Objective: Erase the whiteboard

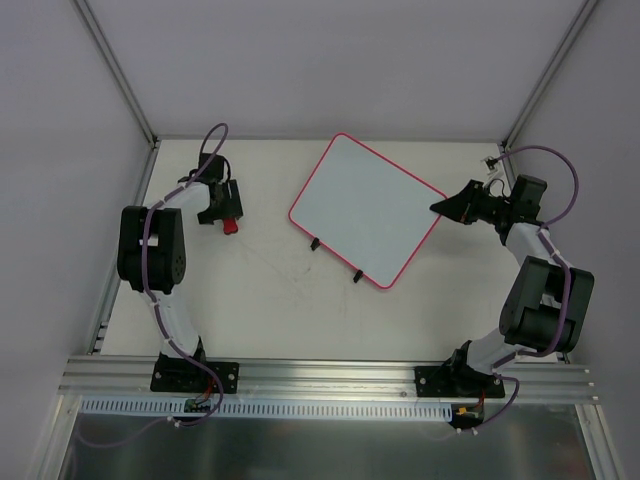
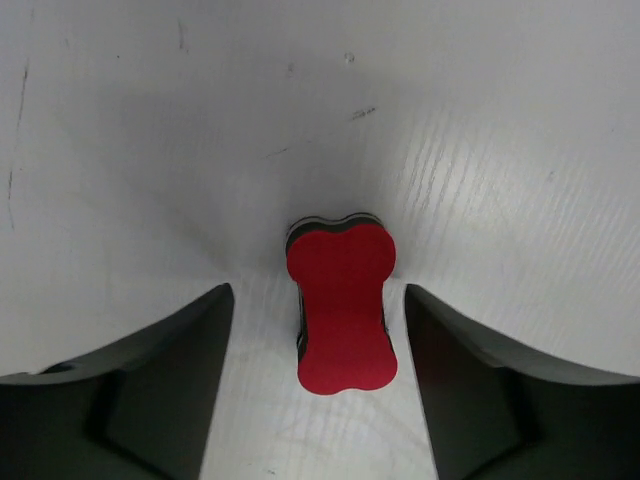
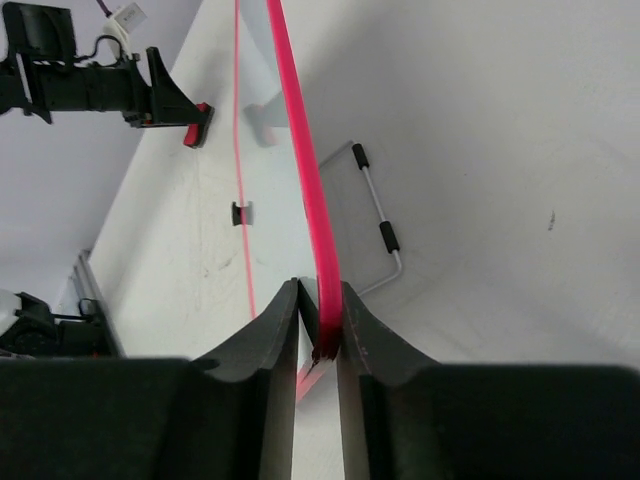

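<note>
Right gripper point(image 3: 318, 300) is clamping the whiteboard point(image 1: 365, 205) by its frame, far centre on the table point(image 1: 260, 300); you are seeing no writing, so erasing is looking complete. Left gripper point(image 2: 315, 300) is hanging spread, straddling the eraser point(image 2: 340, 300) without touching it.

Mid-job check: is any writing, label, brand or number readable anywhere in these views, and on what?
None can be read.
The whiteboard: its face looks blank from above, with no writing.
The eraser: plain red top, no label or brand.
</note>
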### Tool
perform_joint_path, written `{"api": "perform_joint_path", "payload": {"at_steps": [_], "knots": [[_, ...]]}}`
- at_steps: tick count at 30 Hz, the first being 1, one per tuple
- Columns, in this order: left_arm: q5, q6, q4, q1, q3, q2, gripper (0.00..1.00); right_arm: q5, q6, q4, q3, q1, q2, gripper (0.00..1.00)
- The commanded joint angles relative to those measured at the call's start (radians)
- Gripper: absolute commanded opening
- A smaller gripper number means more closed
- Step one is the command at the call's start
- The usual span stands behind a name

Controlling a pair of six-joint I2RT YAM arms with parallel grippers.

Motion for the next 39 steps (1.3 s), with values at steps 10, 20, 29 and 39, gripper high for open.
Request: {"api": "perform_joint_path", "payload": {"at_steps": [10,20,29,39], "knots": [[0.059,-0.023,-0.054,0.001,-0.045,-0.204,0.96,0.088,-0.109,-0.012,-0.048,0.013,0.002,0.34],[0.11,-0.029,-0.065,0.001,-0.062,-0.355,0.99,0.139,-0.123,-0.051,-0.078,0.002,-0.099,0.71],[0.116,-0.026,-0.087,0.001,-0.041,-0.506,0.99,0.419,-0.176,-0.324,0.026,-0.018,-0.338,0.93],[0.13,0.018,-0.195,0.001,0.18,-0.707,0.99,0.786,-0.186,-0.527,0.358,-0.019,-0.55,0.99]]}}
